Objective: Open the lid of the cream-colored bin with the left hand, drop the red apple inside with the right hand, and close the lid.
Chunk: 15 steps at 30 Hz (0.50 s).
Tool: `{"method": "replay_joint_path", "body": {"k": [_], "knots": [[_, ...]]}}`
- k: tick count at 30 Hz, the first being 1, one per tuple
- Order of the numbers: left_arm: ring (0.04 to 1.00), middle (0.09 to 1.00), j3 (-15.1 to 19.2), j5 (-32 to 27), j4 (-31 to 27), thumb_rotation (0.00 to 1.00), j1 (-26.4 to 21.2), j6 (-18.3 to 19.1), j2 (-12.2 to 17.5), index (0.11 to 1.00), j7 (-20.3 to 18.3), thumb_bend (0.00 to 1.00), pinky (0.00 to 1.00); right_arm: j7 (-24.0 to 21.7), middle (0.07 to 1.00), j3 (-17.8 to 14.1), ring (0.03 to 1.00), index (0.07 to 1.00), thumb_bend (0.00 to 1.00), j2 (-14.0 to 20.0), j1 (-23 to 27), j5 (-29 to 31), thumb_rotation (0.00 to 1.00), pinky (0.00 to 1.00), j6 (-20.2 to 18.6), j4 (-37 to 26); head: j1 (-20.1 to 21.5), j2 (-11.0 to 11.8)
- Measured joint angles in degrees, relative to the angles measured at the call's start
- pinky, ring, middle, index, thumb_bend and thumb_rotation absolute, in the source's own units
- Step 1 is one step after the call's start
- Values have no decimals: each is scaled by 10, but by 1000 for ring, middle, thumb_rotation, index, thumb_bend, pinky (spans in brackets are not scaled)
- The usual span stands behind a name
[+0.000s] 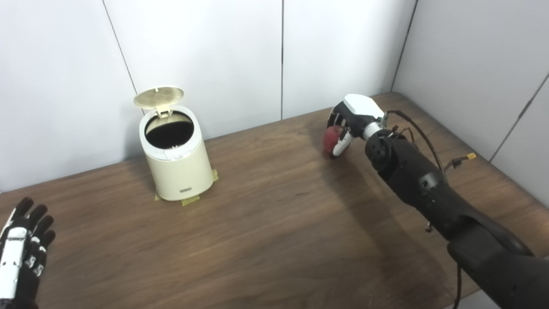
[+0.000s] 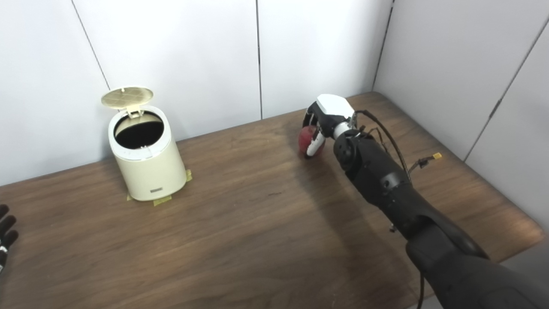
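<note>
The fingers point(image 1: 342, 143) of the right hand point(image 1: 349, 124) are curled around the red apple point(image 1: 330, 140), which sits in the grip low against the worktop point(image 1: 274, 223), toward the far right corner; whether the fruit rests on the wood or is just off it cannot be told. The hand's white back plate faces up, and the black forearm runs back from it to the near right corner, with thin cables looping off the wrist and a small yellow-tipped connector point(image 1: 471, 156) standing out to its right.

The left hand point(image 1: 21, 246) is held above the table at the near left edge with its fingers spread apart and nothing in them. The left eye view shows most of this hand, with its white plates; the right eye view catches only a few black fingertips at the picture's edge.

Well apart from both hands, near the far left edge, stands the cream-colored bin point(image 1: 178, 165). Its round lid point(image 1: 158, 97) is hinged up at the back and stands open, showing a dark inside. Strips of yellowish tape point(image 1: 191, 200) hold its foot to the wood. A small dark label point(image 1: 185, 190) sits low on the bin's front, but its writing is too small to read in either view.

Pale panelled walls point(image 1: 214, 51) rise behind the far edge and along the right side.
</note>
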State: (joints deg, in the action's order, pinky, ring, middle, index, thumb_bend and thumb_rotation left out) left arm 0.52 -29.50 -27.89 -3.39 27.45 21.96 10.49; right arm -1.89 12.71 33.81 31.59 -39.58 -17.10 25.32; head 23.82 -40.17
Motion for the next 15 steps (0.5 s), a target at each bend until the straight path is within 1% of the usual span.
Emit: {"method": "replay_joint_path", "body": {"k": [3, 4, 5, 8, 10, 11, 13, 15], "knots": [[999, 989, -1, 0, 0, 734, -1, 0, 0, 1000, 1, 266, 1000, 4, 511, -1, 426, 478, 519, -1, -14, -1, 0, 468, 3, -38, -11, 2], [1000, 996, -1, 0, 0, 735, -1, 0, 0, 1000, 1, 263, 1000, 5, 500, -4, 424, 479, 510, -2, -19, 1, 0, 410, 5, -54, -17, 4], [1000, 998, -2, 0, 0, 735, 0, 0, -1, 1000, 1, 263, 1000, 6, 496, -8, 424, 479, 507, -3, -23, 2, 0, 389, 9, -71, -17, 4], [1000, 999, -6, 1, 0, 732, -1, 0, -4, 1000, 2, 241, 1000, 15, 491, -12, 430, 473, 504, -11, -24, 0, 0, 380, 18, -110, -34, 5], [1000, 1000, -13, 6, 0, 846, -1, 0, -7, 1000, 1, 206, 1000, 24, 488, -12, 427, 474, 504, -14, -24, -2, 0, 374, 25, -137, -59, 8], [1000, 1000, -16, 11, 0, 862, -1, 0, -8, 1000, 1, 202, 1000, 27, 488, -13, 426, 475, 504, -16, -24, -2, 0, 372, 30, -152, -62, 8], [1000, 1000, -20, 21, 0, 877, -1, 0, -14, 1000, 1, 188, 1000, 32, 489, -13, 423, 486, 504, -23, -24, -3, 0, 393, 42, -175, -90, 11], [1000, 1000, -23, 29, 0, 881, -1, 0, -22, 1000, 1, 188, 1000, 32, 493, -12, 419, 490, 504, -34, -23, -4, 0, 403, 45, -195, -90, 11]]}}
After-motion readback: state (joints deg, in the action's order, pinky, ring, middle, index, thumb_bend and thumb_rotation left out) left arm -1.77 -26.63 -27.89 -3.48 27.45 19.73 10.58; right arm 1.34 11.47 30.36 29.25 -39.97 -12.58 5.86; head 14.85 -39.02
